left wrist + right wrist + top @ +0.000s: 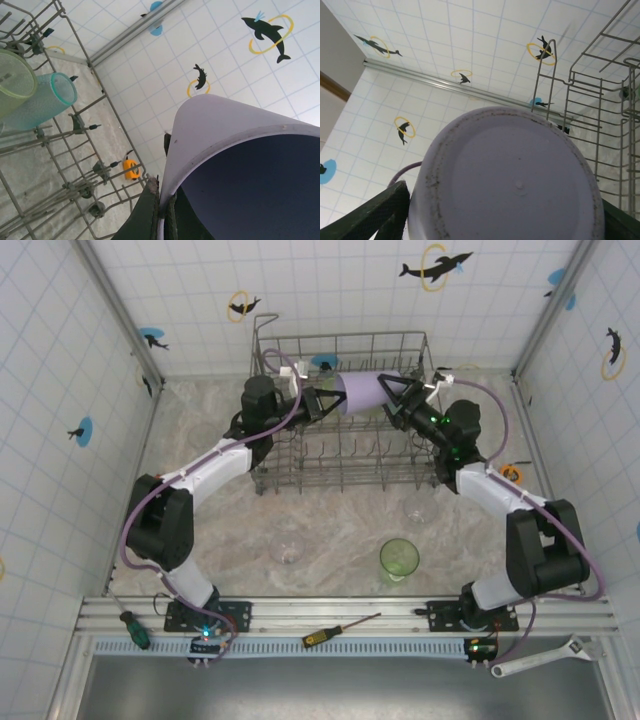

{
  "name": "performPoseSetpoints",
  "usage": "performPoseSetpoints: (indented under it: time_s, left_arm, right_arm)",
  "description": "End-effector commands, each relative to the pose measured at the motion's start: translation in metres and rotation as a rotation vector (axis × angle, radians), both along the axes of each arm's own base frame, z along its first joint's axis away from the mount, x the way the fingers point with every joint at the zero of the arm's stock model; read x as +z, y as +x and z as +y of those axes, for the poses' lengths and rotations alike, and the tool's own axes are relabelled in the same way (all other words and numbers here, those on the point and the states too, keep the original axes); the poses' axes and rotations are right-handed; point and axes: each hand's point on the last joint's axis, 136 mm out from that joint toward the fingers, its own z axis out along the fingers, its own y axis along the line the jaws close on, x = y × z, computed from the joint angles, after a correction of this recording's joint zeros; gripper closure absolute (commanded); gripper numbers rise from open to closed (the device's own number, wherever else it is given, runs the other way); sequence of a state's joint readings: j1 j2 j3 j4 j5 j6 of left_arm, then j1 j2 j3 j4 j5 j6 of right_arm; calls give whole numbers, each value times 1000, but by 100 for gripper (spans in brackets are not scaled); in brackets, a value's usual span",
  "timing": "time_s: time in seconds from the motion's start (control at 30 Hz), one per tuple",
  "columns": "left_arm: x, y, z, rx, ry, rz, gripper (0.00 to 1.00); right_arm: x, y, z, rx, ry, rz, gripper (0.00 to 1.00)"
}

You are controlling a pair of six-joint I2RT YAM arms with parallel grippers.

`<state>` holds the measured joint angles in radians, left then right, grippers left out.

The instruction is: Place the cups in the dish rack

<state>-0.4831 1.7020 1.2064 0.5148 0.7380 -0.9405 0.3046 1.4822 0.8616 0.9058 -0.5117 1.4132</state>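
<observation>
Lavender cup (pixel 362 393) lying sideways in the air over the far part of dish rack (pixel 345 455), mouth toward the left arm, base toward the right arm. Left gripper (pixel 328 403) pinched tight on the cup rim. Left wrist view: fingers (pixel 148 210) clamped on the thin wall, one outside, one inside the mouth.

Right gripper (pixel 392 395) at the base end, jaws spread wide, straddling the cup bottom. Right wrist view: dark finger pads (pixel 370 220) at both lower corners, round cup base between them. Near pad looks right up against the cup wall, the other cut off by the frame edge, so can't tell whether actually gripping or just close.

Rack mid-table toward the back wall, tines upright, tall wire sides.

Inside the rack, per left wrist view: teal cup (pixel 47 100) and pale green cup (pixel 15 82) side by side, tilted, mouths angled toward camera.

On the marble table (pixel 330 520) in front of the rack:
- green cup (pixel 399 558) upright, nearer the right arm
- clear tumbler (pixel 287 552) toward the left arm
- second clear tumbler (pixel 418 510) just beside the rack's front right corner

Along the near rail: yellow-handled screwdriver (pixel 340 630) in the middle, green-handled screwdriver (pixel 135 628) at left, wrench (pixel 540 658) at right.
</observation>
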Motion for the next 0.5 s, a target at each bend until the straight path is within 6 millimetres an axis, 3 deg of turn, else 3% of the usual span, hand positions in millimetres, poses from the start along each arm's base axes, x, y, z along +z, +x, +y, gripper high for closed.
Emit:
performPoseSetpoints:
  time_s: [0.0,0.1,0.2,0.47]
  left_arm:
    - [-9,-6,0,-25,9,20,100]
    - [-10,-7,0,-25,10,23,98]
    - [-7,-9,2,-27,14,9,75]
    - [-5,-9,24,54,93,-29,34]
  right_arm:
    - [16,-5,3,-5,49,-80,25]
    - [16,-6,4,-8,67,-84,32]
    - [17,-6,3,-26,74,-91,34]
    - [16,-3,2,-72,42,-93,36]
